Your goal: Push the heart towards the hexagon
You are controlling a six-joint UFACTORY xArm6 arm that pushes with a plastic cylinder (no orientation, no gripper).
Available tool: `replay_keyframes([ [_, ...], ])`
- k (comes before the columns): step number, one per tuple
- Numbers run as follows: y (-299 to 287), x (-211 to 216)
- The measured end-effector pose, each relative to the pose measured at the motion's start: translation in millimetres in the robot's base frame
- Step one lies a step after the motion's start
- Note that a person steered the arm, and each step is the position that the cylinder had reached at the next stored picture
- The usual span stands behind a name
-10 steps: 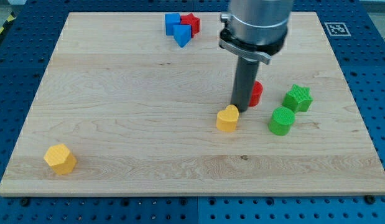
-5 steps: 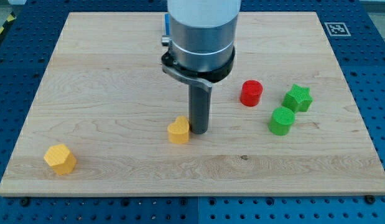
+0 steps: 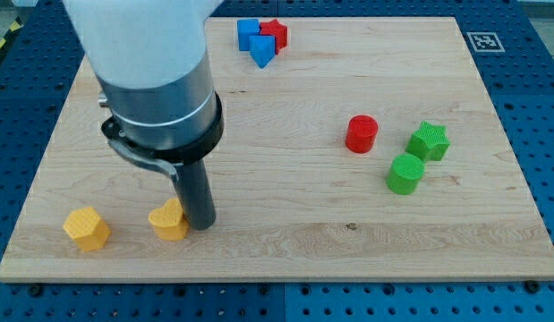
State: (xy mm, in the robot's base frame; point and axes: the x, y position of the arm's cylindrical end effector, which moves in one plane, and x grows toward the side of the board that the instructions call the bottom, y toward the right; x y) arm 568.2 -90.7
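Yellow heart (image 3: 169, 221) sits near the view's bottom left of the wooden counter (image 3: 285, 241), w/ my tip (image 3: 203, 225) touching or just about touching its right side. No end effector as such on this rig, just a plain rod, so nothing to be wide, narrow or holding. Yellow hexagon (image 3: 86, 229) lies just left of the heart, a small gap between them, approx. on the same line. Judging by that, task is nearly done; a short push toward the view's left should close the gap.

Risks from here:
- Tip contacts the heart's right side slightly toward the view's bottom, so an off-centre shove could spin the heart or let it slip past the tip instead of going straight.
- Pushing too far would ram the heart into the hexagon and knock it toward the counter's left edge, which is near.

Other blocks are well apart and no hazard: red cylinder (image 3: 362, 134), green star (image 3: 428, 141), green cylinder (image 3: 405, 173) at the right; blue blocks (image 3: 254, 40) and a red block (image 3: 276, 34) clustered at the top.
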Motion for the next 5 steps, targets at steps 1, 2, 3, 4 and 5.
replay_keyframes([
  [1, -7.9, 6.5],
  [2, -26.8, 7.8],
  [3, -37.8, 7.8],
  [4, -39.1, 5.1],
  [5, -39.1, -24.6],
])
